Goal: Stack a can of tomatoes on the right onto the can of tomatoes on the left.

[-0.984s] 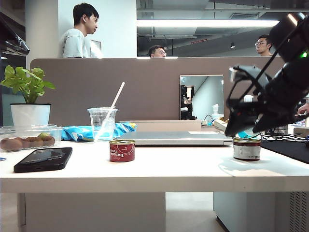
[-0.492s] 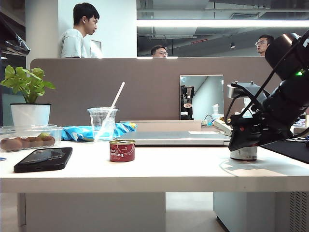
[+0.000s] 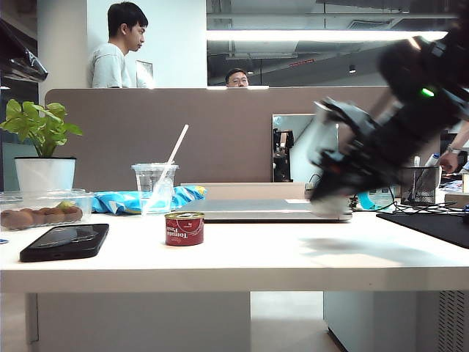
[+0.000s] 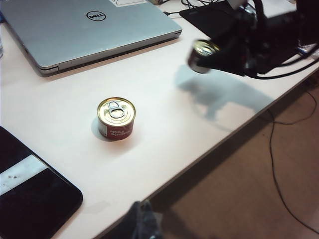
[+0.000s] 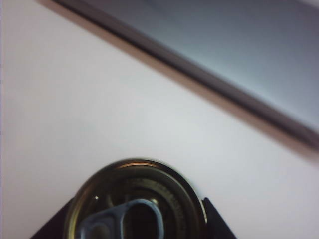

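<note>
The left can of tomatoes (image 3: 185, 228), red with a gold pull-tab lid, stands upright on the white table (image 3: 242, 257); the left wrist view shows it (image 4: 115, 118) from above. My right gripper (image 3: 333, 198) is shut on the right can (image 3: 328, 205), which hangs blurred above the table, right of the left can. In the left wrist view the held can (image 4: 203, 50) is tilted in the right gripper (image 4: 212, 52). Its lid (image 5: 137, 204) sits between the dark fingers (image 5: 215, 221). My left gripper (image 4: 142, 221) hangs shut off the table's front edge, holding nothing.
A closed grey laptop (image 3: 271, 209) (image 4: 84, 30) lies behind the cans. A black phone (image 3: 64, 242) (image 4: 30, 191) lies at the front left. A plastic cup with a straw (image 3: 155, 187), a fruit tray (image 3: 40, 213) and a potted plant (image 3: 45, 172) stand far left. A black mat (image 3: 432, 224) lies right.
The right gripper came down over the right can, closed on it, lifted it off the table and carried it leftward. The left can has not moved.
</note>
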You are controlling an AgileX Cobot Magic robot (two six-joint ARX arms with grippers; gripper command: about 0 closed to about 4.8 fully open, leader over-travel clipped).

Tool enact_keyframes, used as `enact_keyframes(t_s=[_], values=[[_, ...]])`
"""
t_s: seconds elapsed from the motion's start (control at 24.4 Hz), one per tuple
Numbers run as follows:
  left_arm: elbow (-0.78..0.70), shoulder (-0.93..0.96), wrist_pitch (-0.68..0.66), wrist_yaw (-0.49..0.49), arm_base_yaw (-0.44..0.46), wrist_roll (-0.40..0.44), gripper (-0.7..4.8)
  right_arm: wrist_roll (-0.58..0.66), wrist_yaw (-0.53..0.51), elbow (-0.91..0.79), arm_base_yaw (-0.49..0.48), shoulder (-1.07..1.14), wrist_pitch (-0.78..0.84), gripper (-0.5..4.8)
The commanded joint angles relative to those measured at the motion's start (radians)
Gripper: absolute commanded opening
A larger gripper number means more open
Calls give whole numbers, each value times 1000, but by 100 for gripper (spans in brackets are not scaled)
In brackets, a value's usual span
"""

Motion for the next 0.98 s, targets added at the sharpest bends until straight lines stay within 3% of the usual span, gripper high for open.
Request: enact_keyframes(t_s=[0.04, 0.61, 0.98], values=[[8, -2, -8, 3, 0, 4, -4, -1, -15, 84, 95, -6, 2, 198], [8, -2, -9, -45, 1, 5, -4, -1, -16, 336, 341, 186, -36, 198], [8, -3, -36, -90, 1, 7, -4, -2, 13, 357, 347, 248, -60, 198]])
